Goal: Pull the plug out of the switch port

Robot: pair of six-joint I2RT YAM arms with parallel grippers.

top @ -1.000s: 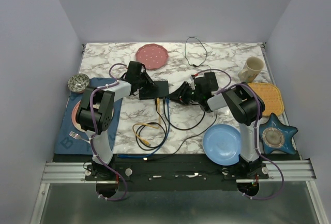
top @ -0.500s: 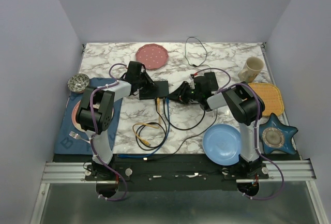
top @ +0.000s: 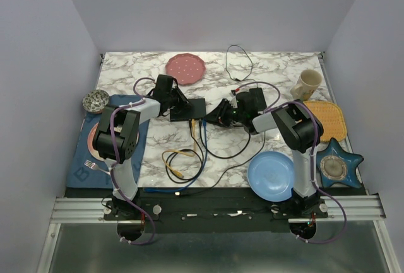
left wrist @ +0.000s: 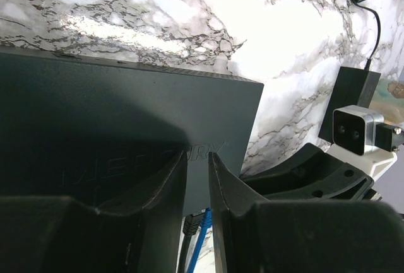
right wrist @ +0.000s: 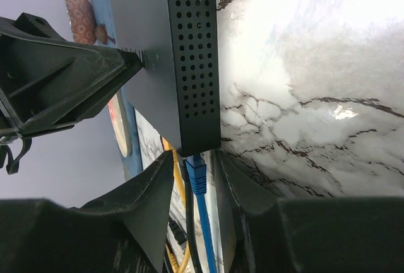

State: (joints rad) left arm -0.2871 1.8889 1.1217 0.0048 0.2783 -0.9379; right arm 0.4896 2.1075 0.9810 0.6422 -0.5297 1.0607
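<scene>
Parted at the right gripper (right wrist: 194, 159), with one finger (right wrist: 151, 191) on each side of the blue plug (right wrist: 197, 175). Not clamped as far as can be seen, given a sliver of marble showing between plug and finger. Plugged into the near edge of the switch (right wrist: 189, 65), at its right end, right under the vented side wall.

Narrowly apart too at the left gripper (left wrist: 197, 156), fingertips (left wrist: 167, 178) resting on the switch's flat top, with nothing gripped between them.

Lying flat on the marble table (top: 278, 71), the switch, between the two grippers: left one over its top, right one just off its right near corner. Just left of the blue plug, a black cable, then a yellow one (top: 178, 154), leaving the switch's near edge and curling into a loop well clear of it.

Against a second ago: right gripper still at the plug. Switch unmoved. Left gripper in the same spot on the switch's top. Plug not out yet.
</scene>
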